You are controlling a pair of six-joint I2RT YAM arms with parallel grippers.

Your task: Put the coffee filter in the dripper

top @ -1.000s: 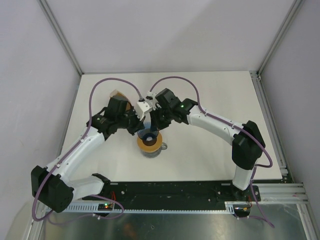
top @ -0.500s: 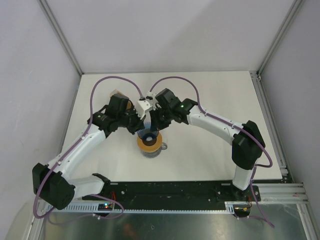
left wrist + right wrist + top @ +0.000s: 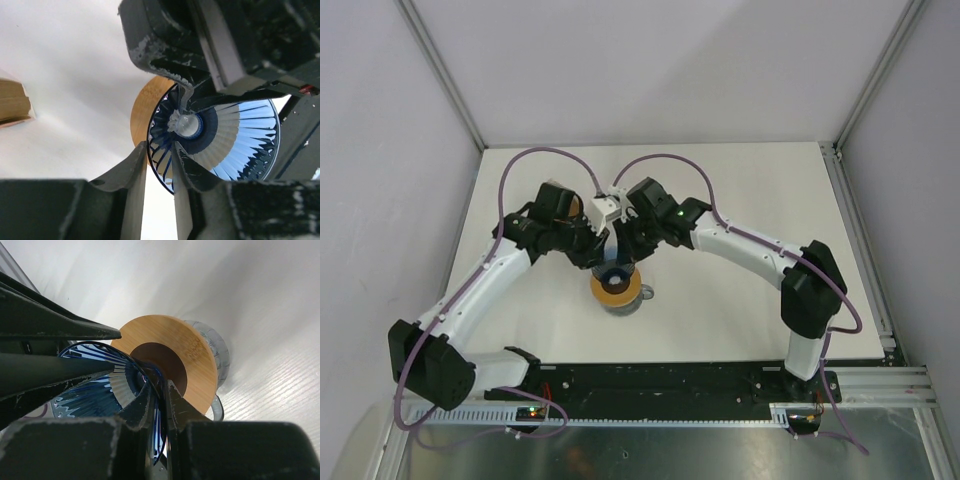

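The bench (image 3: 750,200) is a flat white board with pale panels along its back and sides. A clear glass carafe (image 3: 216,347) stands upright on it near the middle, with a round wooden ring (image 3: 192,357) seated on its mouth. Behind and left of the carafe, apart from it, an open cardboard box lies on the bench. In the overhead view an arm hides most of the box.

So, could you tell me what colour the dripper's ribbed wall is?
The dripper is translucent blue with darker ribs, clearest in the left wrist view.
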